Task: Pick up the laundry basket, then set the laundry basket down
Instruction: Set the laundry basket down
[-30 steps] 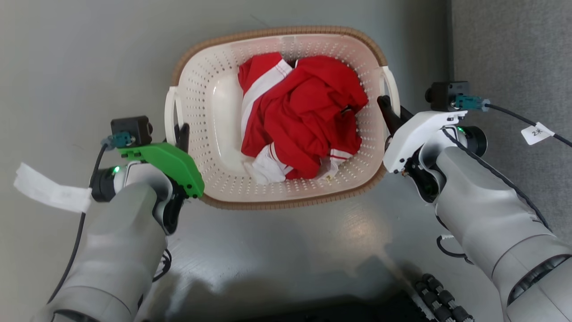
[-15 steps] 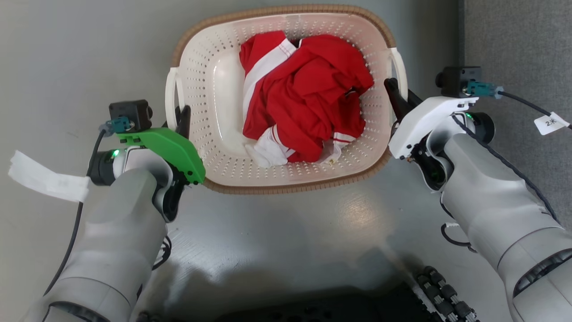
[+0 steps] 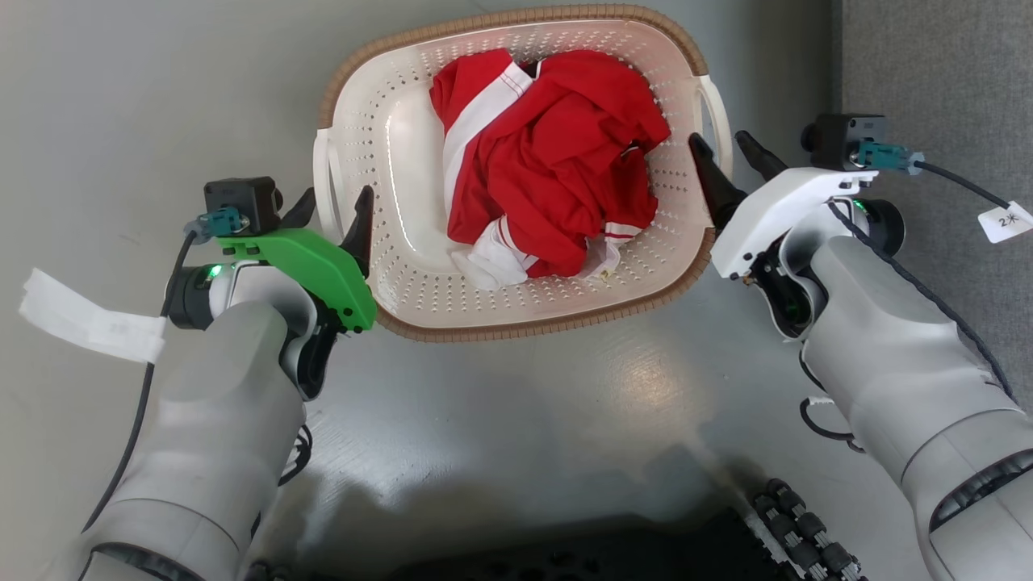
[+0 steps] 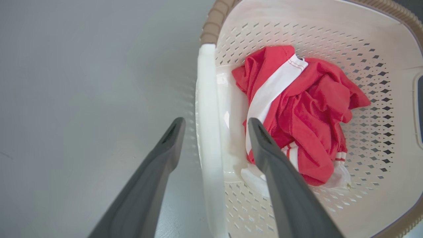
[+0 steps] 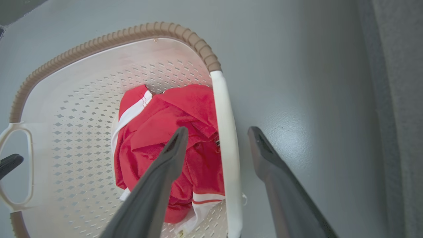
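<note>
The laundry basket point(image 3: 403, 274) sits on the grey floor, cream and perforated with a brown rim, and holds red-and-white clothing point(image 3: 557, 161). My left gripper point(image 3: 332, 211) is open, its two fingers either side of the basket's left white handle point(image 3: 327, 173). In the left wrist view the handle point(image 4: 206, 115) runs between the open left gripper point(image 4: 215, 123), untouched by either finger. My right gripper point(image 3: 718, 144) is open astride the right handle point(image 3: 718, 101). In the right wrist view that handle point(image 5: 224, 138) lies between the spread fingers of the right gripper point(image 5: 218, 131).
A darker grey carpet strip point(image 3: 928, 64) borders the floor on the right. My dark base point(image 3: 646, 557) lies along the bottom edge. White paper tags hang from the wrist cables point(image 3: 89, 327). Open grey floor surrounds the basket.
Both grippers have gone from shut on the handles to open, letting go of the basket. The basket now sits slightly turned, with its left side nearer the left arm.
</note>
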